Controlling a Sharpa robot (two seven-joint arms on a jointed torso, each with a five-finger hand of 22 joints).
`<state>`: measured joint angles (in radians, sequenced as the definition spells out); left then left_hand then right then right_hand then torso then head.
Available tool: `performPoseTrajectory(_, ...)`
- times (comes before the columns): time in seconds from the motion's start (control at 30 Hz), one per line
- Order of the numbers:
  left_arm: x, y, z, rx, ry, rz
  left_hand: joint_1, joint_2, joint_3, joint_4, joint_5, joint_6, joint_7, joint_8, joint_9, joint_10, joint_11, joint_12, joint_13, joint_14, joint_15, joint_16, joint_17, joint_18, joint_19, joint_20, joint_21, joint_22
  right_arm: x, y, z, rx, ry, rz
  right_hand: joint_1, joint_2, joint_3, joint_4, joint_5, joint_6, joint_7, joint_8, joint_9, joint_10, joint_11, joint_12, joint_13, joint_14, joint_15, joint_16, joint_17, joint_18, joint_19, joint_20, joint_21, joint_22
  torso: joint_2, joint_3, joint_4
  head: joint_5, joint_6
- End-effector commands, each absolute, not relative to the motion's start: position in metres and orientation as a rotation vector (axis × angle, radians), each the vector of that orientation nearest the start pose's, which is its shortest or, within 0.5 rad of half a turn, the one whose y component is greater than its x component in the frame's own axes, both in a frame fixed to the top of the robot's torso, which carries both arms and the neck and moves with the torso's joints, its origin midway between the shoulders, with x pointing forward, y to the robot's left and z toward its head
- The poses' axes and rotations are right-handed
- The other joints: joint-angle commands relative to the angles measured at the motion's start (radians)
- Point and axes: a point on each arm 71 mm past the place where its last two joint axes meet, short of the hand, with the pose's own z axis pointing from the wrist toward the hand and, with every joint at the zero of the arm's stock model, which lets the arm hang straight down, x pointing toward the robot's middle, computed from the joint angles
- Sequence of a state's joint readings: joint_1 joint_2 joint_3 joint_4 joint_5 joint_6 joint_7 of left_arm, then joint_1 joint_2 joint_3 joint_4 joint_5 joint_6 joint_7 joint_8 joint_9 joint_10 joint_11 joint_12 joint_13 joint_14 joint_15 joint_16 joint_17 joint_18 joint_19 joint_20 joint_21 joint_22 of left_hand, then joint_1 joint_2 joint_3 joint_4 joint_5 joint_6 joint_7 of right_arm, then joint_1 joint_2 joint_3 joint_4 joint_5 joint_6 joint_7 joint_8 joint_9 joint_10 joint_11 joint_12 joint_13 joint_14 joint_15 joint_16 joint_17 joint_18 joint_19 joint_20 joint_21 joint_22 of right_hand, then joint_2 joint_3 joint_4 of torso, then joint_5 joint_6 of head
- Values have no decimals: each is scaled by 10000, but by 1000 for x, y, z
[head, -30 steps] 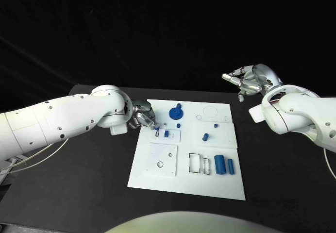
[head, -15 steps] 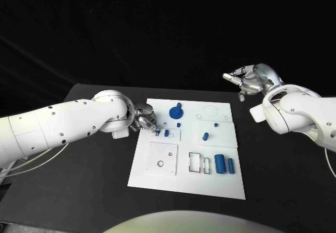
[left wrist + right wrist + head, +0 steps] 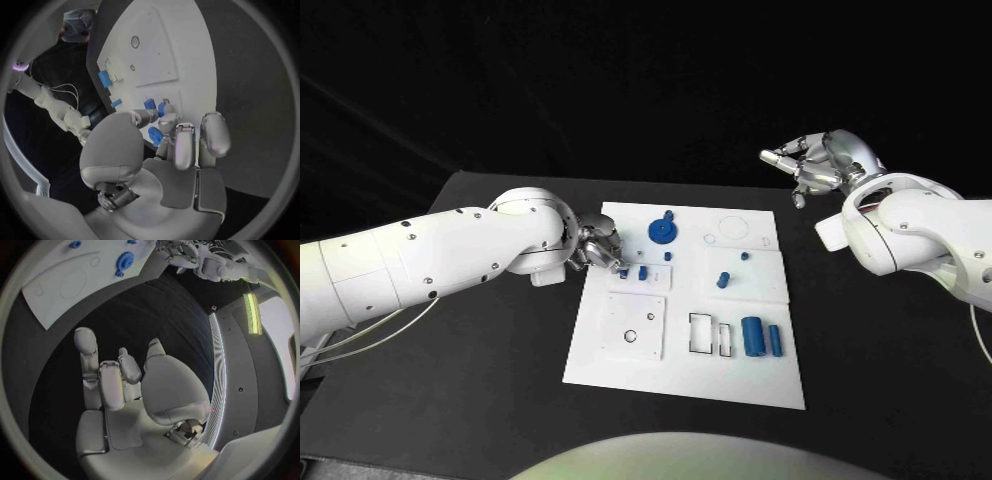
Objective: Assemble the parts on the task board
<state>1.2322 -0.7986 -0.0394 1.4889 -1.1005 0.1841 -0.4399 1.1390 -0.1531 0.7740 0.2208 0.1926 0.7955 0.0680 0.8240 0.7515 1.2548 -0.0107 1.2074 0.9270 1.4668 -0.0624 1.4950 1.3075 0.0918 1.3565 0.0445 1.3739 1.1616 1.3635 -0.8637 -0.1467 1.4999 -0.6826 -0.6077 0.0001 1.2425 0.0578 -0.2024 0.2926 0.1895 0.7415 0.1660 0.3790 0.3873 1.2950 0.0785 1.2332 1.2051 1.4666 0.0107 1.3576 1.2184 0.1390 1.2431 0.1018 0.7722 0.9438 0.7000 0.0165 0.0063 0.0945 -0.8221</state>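
**Q:** Fingers first, from the head view: what are they doing?

**A:** Fingers of the left hand [image 3: 599, 250] are bunched at the left edge of the white task board [image 3: 678, 385], beside a small blue part [image 3: 643, 272]. Whether they grip anything cannot be told from here. The right hand [image 3: 815, 165] is raised beyond the board's far right corner, well apart from it, its fingers curled in around nothing.

**Q:** Where do the parts lie on the black bench [image 3: 877, 360]?

**A:** A round blue disc part [image 3: 664, 233] sits near the board's far edge. A small blue peg [image 3: 724, 281] is near the middle. A blue cylinder [image 3: 754, 339] and a thinner blue bar [image 3: 775, 342] lie side by side towards the near right.

**Q:** And the left wrist view?

**A:** The left hand's fingers [image 3: 185, 145] reach down onto the board [image 3: 187, 55]. Their tips close round a small blue piece [image 3: 155, 135], with another blue part [image 3: 149, 104] just beside them.

**Q:** The right wrist view?

**A:** The right hand [image 3: 128, 385] hangs above the dark bench, fingers [image 3: 87, 352] partly curled, holding nothing. The board [image 3: 69, 282] lies well apart, carrying the blue disc [image 3: 124, 261].
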Motion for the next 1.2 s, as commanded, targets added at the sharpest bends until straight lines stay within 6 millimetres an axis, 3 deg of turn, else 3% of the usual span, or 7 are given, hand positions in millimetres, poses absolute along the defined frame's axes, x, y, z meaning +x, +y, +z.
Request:
performPoseTrajectory(0.03,485,198,-213,-629,23153,-4648,-137,2,1928,-1885,68,37,-24,73,13,44,0,25,11,729,-78,37,1605,-78,54,-31,38,6,511,-240,-139,5904,14867,8663,-8,84,-72,-1,-25,-63,-20,48,-15,-29,2,-19,1,174,-96,-33,-1,164,62,26,-42,7,-2,-2,4,0,-15)
performPoseTrajectory(1.2,481,193,-214,-127,23405,-4246,-193,-45,1964,-1920,133,69,-38,86,17,103,-13,64,72,729,-89,37,1606,-77,53,-40,41,2,511,-240,-140,5935,14886,8631,-13,94,-94,-1,-25,-62,-21,60,-18,-32,0,-23,-7,176,-97,-33,4,163,69,25,-40,13,-6,-3,7,-45,-55)
